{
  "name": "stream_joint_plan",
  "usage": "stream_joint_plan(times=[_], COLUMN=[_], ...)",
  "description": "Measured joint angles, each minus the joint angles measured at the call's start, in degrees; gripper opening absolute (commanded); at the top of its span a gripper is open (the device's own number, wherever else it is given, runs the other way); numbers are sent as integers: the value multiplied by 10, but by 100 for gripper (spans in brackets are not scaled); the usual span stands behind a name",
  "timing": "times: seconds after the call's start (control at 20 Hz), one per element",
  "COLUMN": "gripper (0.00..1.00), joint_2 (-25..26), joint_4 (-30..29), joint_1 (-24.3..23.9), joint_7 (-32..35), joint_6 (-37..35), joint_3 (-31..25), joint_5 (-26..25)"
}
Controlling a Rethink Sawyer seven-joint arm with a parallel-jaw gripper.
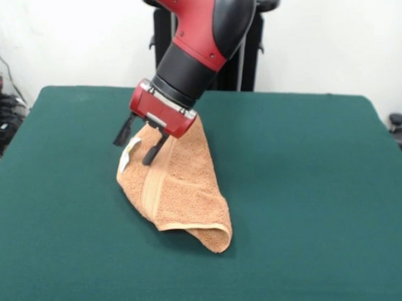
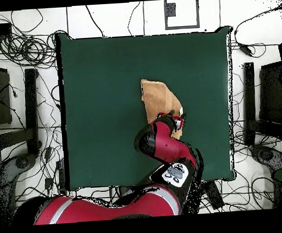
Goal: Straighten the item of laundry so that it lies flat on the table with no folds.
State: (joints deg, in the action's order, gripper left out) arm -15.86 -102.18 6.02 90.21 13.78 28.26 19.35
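A broad dark green table (image 1: 305,194) carries a single thing. An orange-tan terry towel (image 1: 180,189) lies on it near the middle, folded over itself and rumpled.

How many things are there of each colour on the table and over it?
Orange-tan: 1, the towel
White: 1, the small tag on the towel
Dark green: 1, the table
Red and black: 1, the robot arm with its gripper, open over the towel
Total: 4
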Motion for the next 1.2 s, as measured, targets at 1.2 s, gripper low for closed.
stream_joint_plan(times=[1.2], gripper=[100], joint_2=[13], joint_4=[-14], joint_1=[0], joint_7=[0], joint_6=[2], joint_3=[-1], joint_5=[13])
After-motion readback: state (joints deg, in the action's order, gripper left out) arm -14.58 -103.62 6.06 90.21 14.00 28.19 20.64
